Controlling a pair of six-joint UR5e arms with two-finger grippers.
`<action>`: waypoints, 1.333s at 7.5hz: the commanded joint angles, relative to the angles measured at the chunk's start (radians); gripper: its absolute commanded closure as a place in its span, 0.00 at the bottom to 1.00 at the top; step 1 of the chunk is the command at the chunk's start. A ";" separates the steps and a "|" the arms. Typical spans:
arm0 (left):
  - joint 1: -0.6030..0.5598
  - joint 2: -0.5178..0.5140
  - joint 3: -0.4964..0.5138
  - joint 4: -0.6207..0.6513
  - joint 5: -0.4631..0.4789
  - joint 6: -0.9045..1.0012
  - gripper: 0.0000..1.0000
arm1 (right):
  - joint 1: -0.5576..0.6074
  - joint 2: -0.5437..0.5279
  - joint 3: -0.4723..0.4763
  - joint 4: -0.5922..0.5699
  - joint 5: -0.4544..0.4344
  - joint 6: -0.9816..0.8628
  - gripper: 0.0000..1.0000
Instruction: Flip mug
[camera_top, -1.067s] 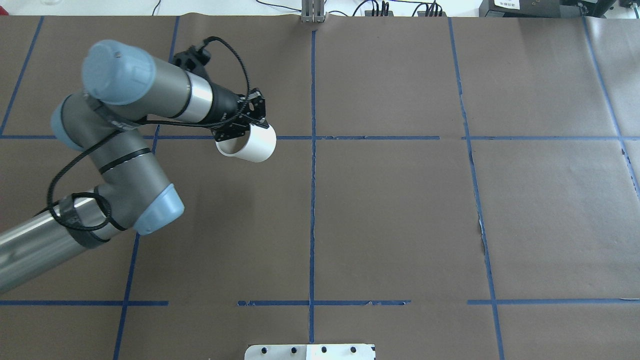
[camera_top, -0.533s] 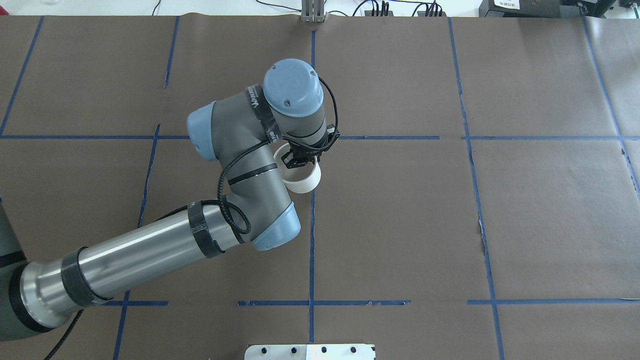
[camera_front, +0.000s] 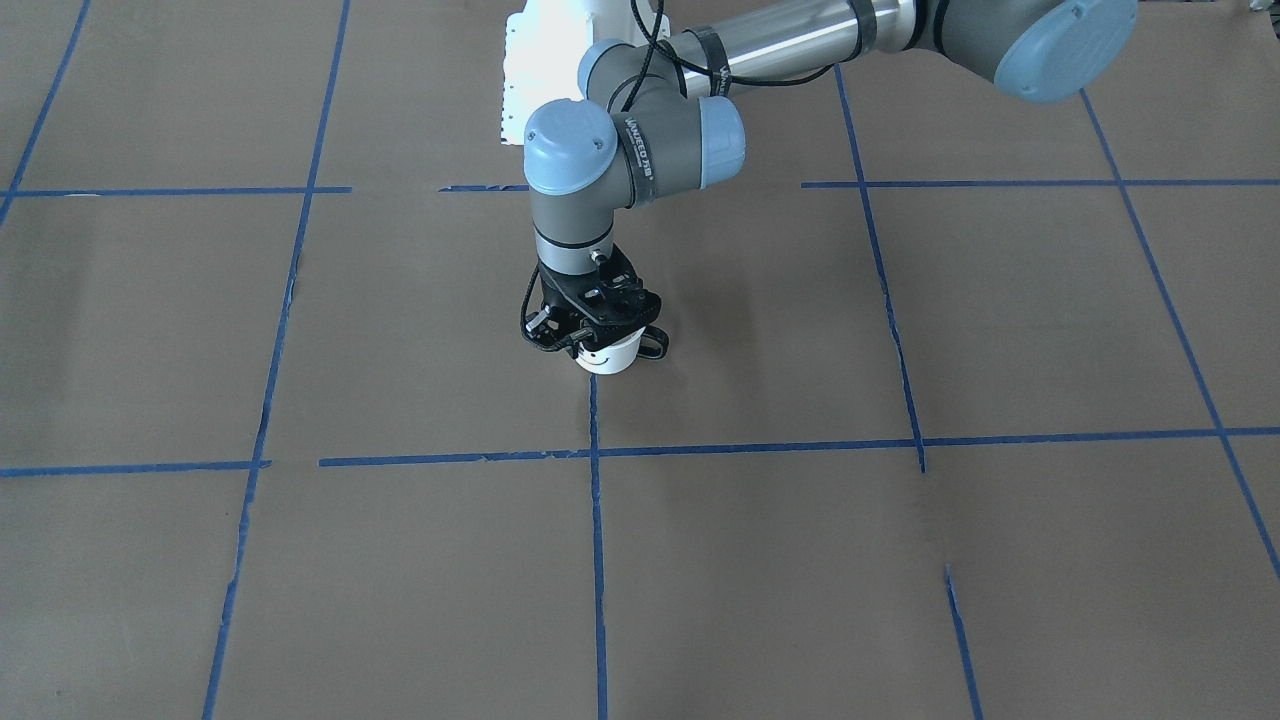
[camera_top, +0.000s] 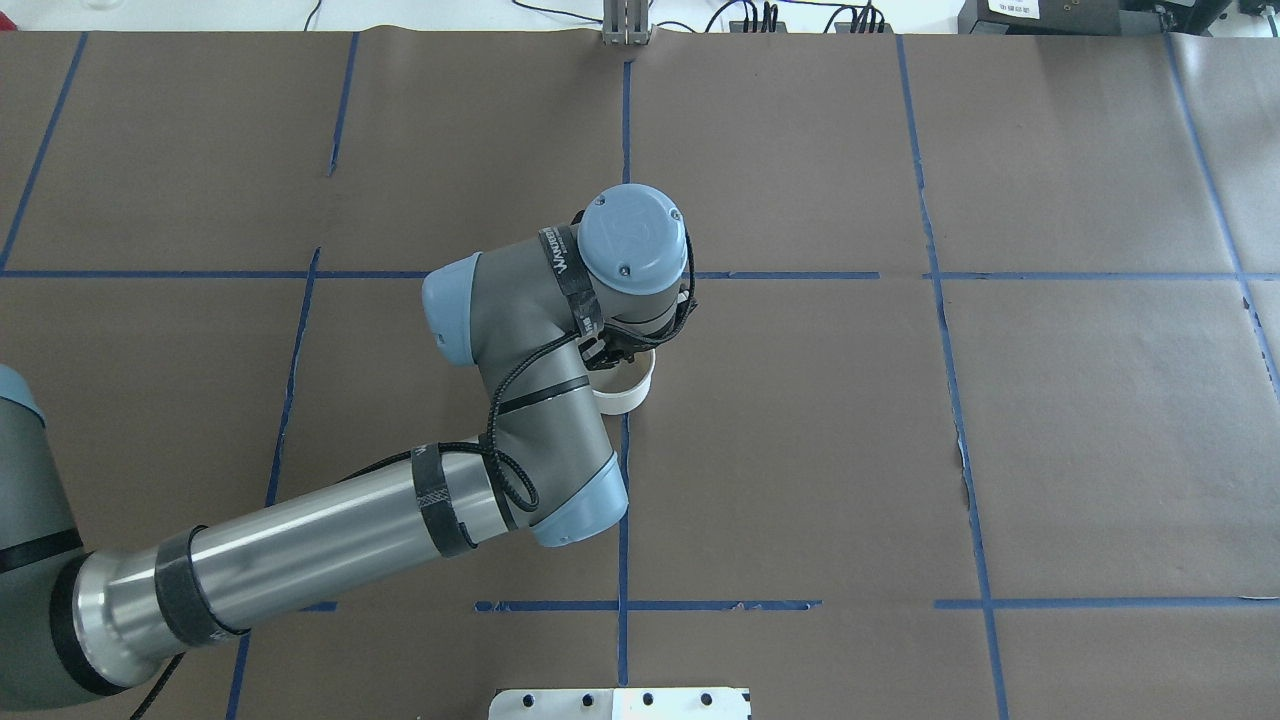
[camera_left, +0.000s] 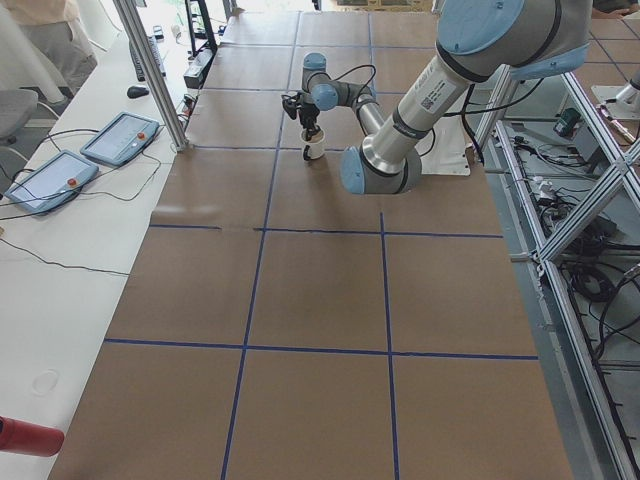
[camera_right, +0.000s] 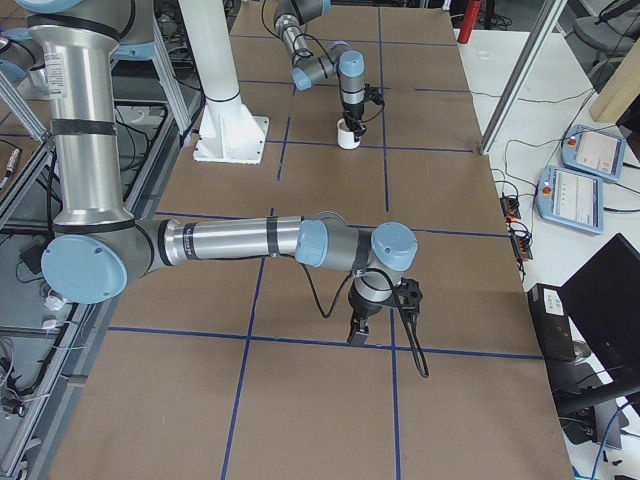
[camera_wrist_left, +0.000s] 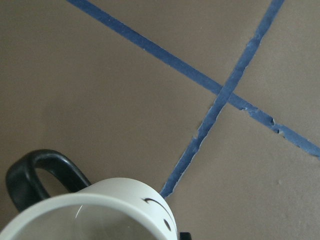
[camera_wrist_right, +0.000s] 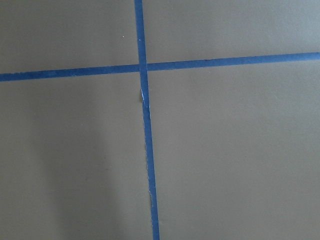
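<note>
Left gripper (camera_front: 593, 328): jaws clamped on mug (camera_front: 611, 358) rim. Mug upright, mouth up, mid-worktop, on or just above surface. Flip looks done; release remains. Right gripper (camera_right: 357, 328): jaws, cannot tell.

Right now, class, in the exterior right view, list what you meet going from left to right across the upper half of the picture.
white robot pedestal → mug → control tablets

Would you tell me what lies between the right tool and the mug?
Nothing but brown paper and blue tape lines separates right tool from mug, per exterior right view.
</note>
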 joint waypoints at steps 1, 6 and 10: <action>-0.031 0.134 -0.252 0.022 -0.008 0.070 0.00 | 0.000 -0.001 0.000 0.000 0.000 0.000 0.00; -0.406 0.464 -0.569 0.145 -0.282 0.800 0.00 | 0.000 0.000 0.000 0.000 0.000 0.000 0.00; -0.843 0.801 -0.498 0.142 -0.468 1.691 0.00 | 0.000 -0.001 0.000 0.000 0.000 0.000 0.00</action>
